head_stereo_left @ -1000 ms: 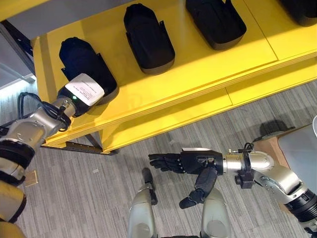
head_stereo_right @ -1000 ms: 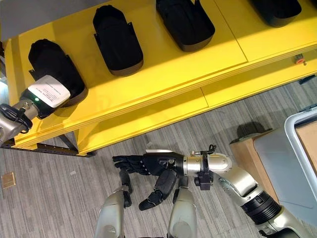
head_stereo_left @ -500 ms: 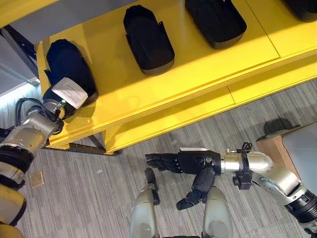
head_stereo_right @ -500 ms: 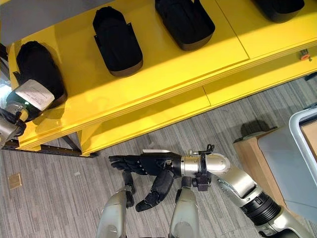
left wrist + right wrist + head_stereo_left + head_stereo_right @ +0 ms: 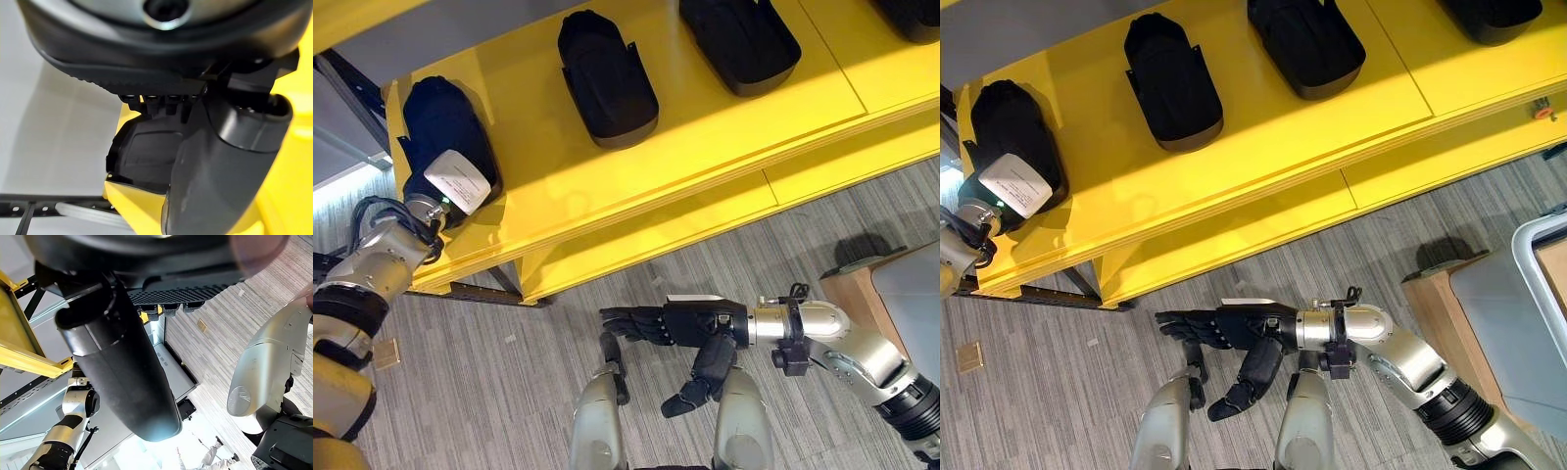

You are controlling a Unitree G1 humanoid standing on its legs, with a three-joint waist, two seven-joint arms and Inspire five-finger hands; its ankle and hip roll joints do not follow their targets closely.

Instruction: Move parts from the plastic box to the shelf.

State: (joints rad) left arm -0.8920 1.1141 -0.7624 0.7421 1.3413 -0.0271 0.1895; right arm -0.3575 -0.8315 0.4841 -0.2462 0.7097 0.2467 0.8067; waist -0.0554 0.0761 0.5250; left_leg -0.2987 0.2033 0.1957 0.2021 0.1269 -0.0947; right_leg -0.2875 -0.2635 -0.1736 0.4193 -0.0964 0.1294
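Note:
A black moulded part (image 5: 443,122) lies at the left end of the yellow shelf (image 5: 705,127). My left hand (image 5: 458,181), white cover on its back, rests against the part's near end. In the left wrist view the thumb (image 5: 220,181) lies in front of the black part (image 5: 142,156), which sits on the shelf edge. My right hand (image 5: 690,321) hovers low over the floor in front of the shelf, fingers straight, thumb hanging down, holding nothing.
Two more black parts (image 5: 605,76) (image 5: 739,39) lie further right on the shelf, and another (image 5: 913,15) at the far corner. A grey plastic box (image 5: 1528,313) on a wooden stand sits at the right edge. A lower yellow shelf level (image 5: 646,240) juts out below.
The left hand slid the black part leftwards to the shelf's end; in the last half second the part stayed still while the hand's back tipped slightly. The right hand drifted a little left.

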